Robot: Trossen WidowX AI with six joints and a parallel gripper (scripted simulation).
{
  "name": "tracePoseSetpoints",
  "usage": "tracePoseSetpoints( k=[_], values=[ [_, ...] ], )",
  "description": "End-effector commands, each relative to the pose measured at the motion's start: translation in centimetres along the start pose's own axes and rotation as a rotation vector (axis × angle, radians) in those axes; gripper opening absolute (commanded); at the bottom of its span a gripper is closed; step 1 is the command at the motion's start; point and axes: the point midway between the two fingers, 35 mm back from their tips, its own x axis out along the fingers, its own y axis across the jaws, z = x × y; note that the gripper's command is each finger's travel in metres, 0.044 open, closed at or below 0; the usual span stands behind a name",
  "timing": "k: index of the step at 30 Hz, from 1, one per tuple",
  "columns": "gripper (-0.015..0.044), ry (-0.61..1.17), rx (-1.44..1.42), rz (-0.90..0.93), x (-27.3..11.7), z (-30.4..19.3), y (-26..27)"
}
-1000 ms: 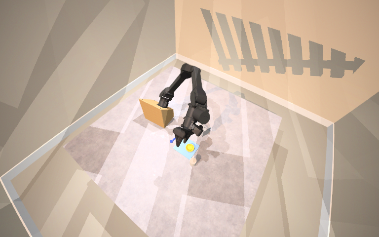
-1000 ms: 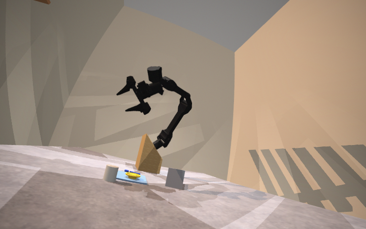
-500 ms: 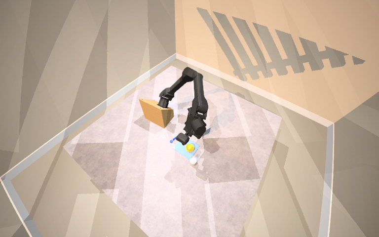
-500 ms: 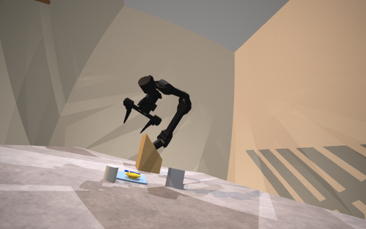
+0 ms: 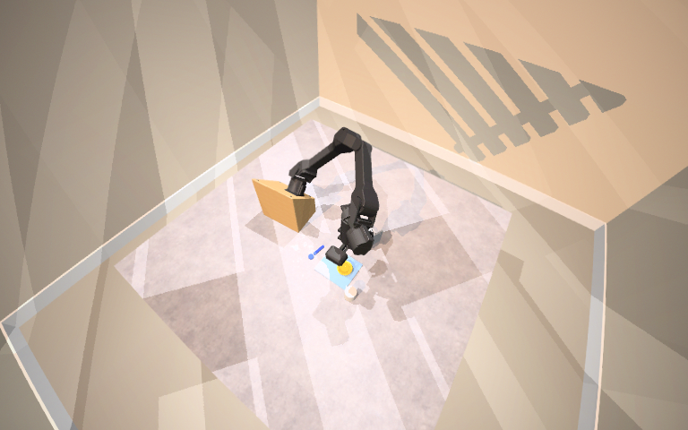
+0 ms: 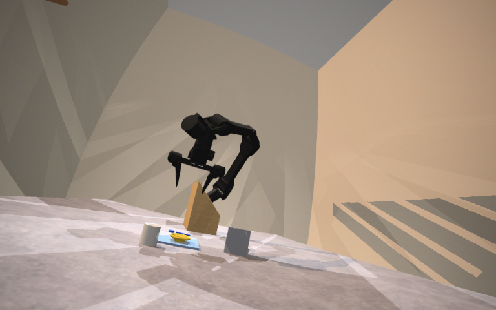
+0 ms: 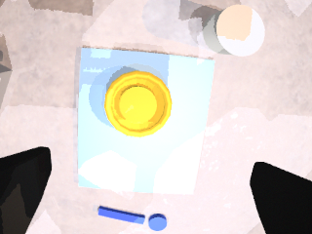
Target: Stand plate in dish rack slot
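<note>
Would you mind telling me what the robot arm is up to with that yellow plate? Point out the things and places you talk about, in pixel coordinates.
The black arm is reaching out with its claw (image 6: 190, 189) open above the yellow plate (image 5: 344, 268) (image 6: 179, 237) (image 7: 137, 103); it is holding nothing. The plate sits on a light blue mat (image 5: 328, 272) (image 6: 193, 245) (image 7: 183, 127), with a pale cylinder (image 5: 350, 293) (image 6: 150, 234) (image 7: 240, 30) nearby. It looks about to go for the plate, which has yet to be picked up and stood in the dish rack.
</note>
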Motion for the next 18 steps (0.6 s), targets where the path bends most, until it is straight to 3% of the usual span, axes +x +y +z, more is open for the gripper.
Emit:
tracePoseSetpoints(
  k=[1,4,18],
  values=[
    [0.0400,0.028,0.009,0.025,6.9,-0.2,0.3],
    [0.0400,0.029,0.008,0.029,9.6,-0.5,0.4],
    [0.0400,0.029,0.008,0.029,10.7,-0.6,1.0]
  ],
)
